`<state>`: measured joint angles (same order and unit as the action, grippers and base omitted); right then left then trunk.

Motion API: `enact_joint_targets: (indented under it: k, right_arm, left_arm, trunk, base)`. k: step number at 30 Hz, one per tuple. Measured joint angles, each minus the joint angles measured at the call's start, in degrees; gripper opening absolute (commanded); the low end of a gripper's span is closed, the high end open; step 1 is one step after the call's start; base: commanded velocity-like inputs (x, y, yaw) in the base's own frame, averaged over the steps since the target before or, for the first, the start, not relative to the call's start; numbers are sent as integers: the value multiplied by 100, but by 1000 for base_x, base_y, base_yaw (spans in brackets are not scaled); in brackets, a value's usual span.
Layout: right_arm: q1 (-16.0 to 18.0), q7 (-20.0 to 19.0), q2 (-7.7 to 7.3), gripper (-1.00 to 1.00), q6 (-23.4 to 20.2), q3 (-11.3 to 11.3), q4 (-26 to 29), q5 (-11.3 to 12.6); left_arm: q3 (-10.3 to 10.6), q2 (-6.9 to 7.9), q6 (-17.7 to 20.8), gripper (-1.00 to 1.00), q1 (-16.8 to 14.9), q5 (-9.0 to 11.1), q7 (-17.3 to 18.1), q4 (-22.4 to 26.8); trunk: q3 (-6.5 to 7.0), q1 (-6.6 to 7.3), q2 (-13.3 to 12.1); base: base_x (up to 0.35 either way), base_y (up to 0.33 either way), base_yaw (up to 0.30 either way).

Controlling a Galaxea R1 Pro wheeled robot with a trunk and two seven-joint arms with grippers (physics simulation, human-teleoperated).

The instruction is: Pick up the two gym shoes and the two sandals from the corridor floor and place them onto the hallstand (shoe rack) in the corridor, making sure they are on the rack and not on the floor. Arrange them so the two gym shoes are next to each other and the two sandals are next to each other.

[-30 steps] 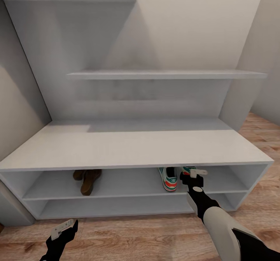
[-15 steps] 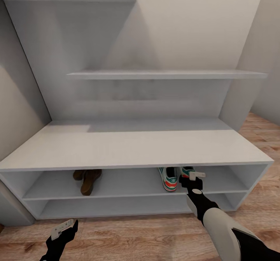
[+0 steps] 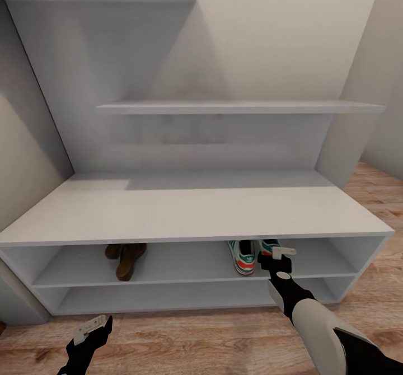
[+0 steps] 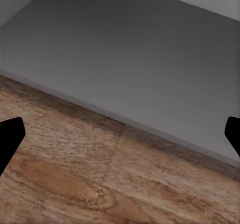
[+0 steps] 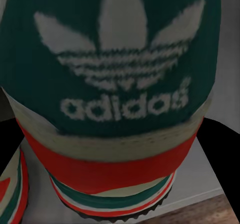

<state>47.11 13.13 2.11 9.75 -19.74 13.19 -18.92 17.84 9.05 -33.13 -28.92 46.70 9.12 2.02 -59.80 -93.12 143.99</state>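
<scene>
Right gripper (image 3: 275, 253) slightly lower, nearer

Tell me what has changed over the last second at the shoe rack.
The right end effector has moved slightly down and leftward at the upper open shelf of the hallstand, at the second gym shoe beside the first gym shoe. The sandals, the left end effector over the floor and the camera view stayed as they were.
</scene>
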Motion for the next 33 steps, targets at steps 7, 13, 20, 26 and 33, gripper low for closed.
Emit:
enact_joint_targets:
  k: [7,13,20,26,33]
  right_arm:
    - [0,0,0,-100,0,-2,0,0]
    - [0,0,0,-100,0,0,0,0]
    - [0,0,0,-100,0,4,0,0]
    - [0,0,0,-100,0,5,0,0]
    - [0,0,0,-100,0,5,0,0]
  left_arm:
    - [0,0,0,100,0,1,1,0]
    - [0,0,0,100,0,-2,1,0]
    - [0,0,0,100,0,-2,2,0]
    - [0,0,0,100,0,0,2,0]
    - [3,-4,0,100,0,-1,2,0]
  trunk:
    - [0,0,0]
    - [0,0,0]
    - [0,0,0]
    - [0,0,0]
    - [0,0,0]
  base:
    - [0,0,0]
    - [0,0,0]
    - [0,0,0]
    - [0,0,0]
    - [0,0,0]
